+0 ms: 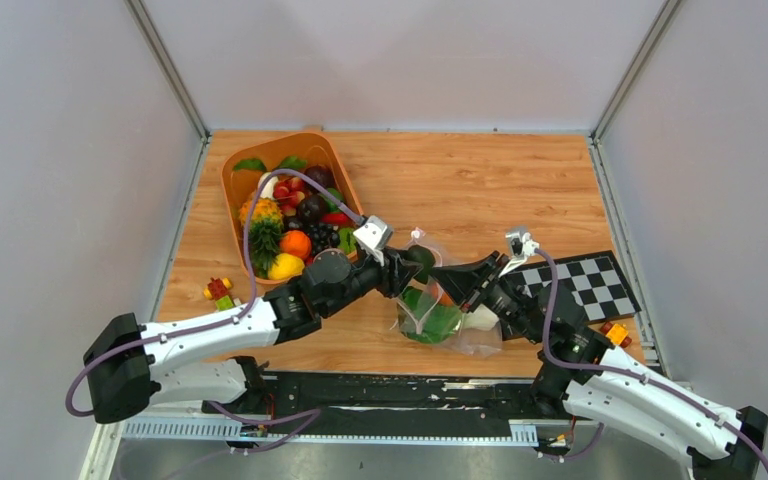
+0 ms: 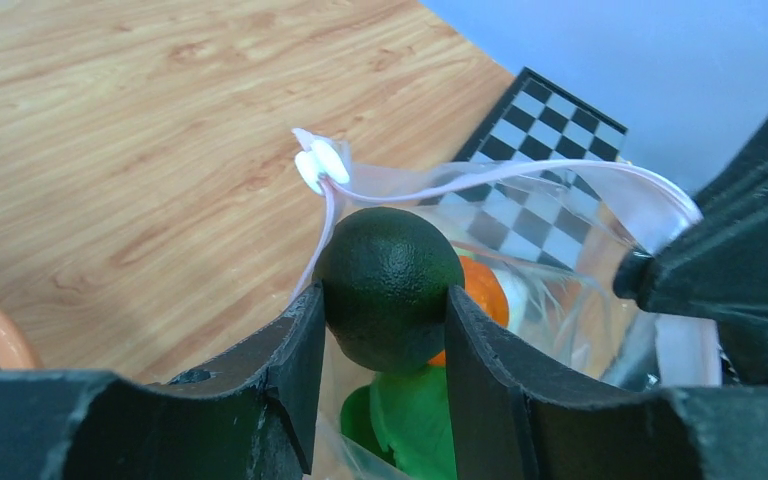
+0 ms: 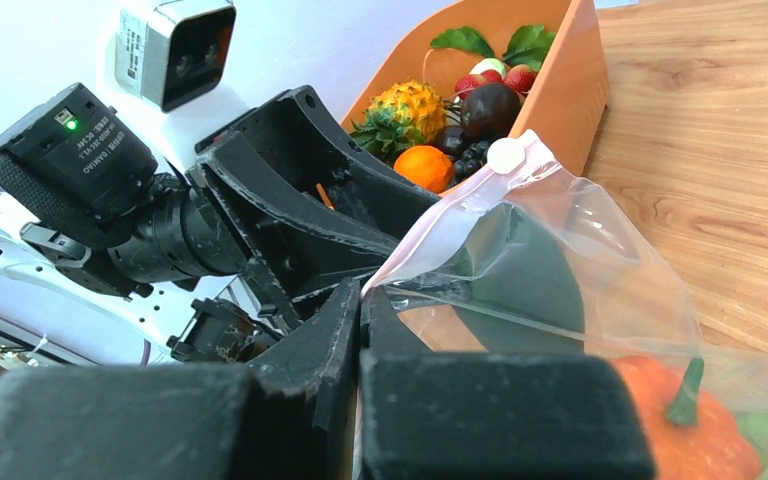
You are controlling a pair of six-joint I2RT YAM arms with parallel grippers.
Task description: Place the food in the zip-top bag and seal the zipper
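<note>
Black fingers (image 2: 280,380) of the left gripper (image 2: 382,300) are seen closest to the lens. They are set about half apart and clamped on a round dark green fruit (image 2: 388,265), which is held right at the mouth of the zip-top bag (image 2: 600,260). The bag is stood on the wooden table (image 1: 480,180) between the two arms, near the checkered board (image 1: 585,285), and its mouth is held agape. One edge of that mouth is pinched by the right gripper (image 3: 360,300), whose fingers are pressed fully together on the plastic. The pinkish zipper (image 2: 440,186) is unsealed (its white slider (image 2: 318,165) is parked at one end). An orange piece (image 2: 482,290) and a green leaf (image 2: 410,420) are already lodged inside. More food (image 1: 290,220) is heaped in the orange tub (image 1: 270,145).
</note>
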